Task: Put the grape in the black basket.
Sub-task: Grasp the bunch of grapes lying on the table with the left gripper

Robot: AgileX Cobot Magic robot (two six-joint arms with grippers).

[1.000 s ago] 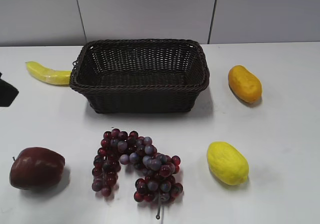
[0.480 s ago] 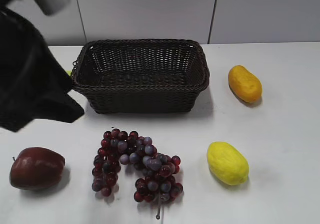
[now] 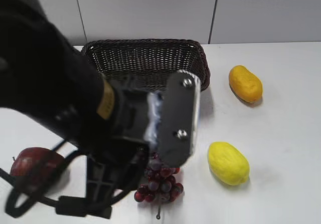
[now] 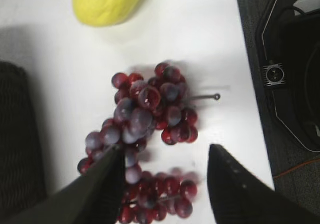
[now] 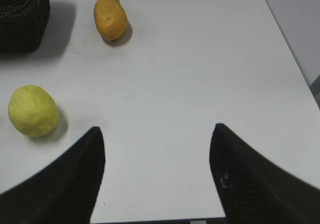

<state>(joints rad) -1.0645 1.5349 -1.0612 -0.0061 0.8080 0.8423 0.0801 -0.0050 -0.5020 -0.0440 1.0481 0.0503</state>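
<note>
The grape bunch (image 4: 150,114), small dark red and purple grapes, lies on the white table. My left gripper (image 4: 165,156) is open well above it, one finger over the bunch's edge and the other over bare table. In the exterior view my left arm (image 3: 75,98) covers most of the bunch; only its lower right part (image 3: 160,181) shows. The black basket (image 3: 145,48) stands behind, with its front hidden by the arm; it also shows in the left wrist view (image 4: 15,149) and in the right wrist view (image 5: 22,13). My right gripper (image 5: 157,131) is open and empty over bare table.
A yellow lemon (image 3: 228,163) lies right of the grapes and also shows in the left wrist view (image 4: 107,1) and the right wrist view (image 5: 32,110). An orange fruit (image 3: 245,83) lies at the back right. A dark red apple (image 3: 30,166) shows partly at the left.
My left arm has swung in from the left over the table and now hangs above the grapes, hiding the banana and the basket's front. The fruits have not moved.
</note>
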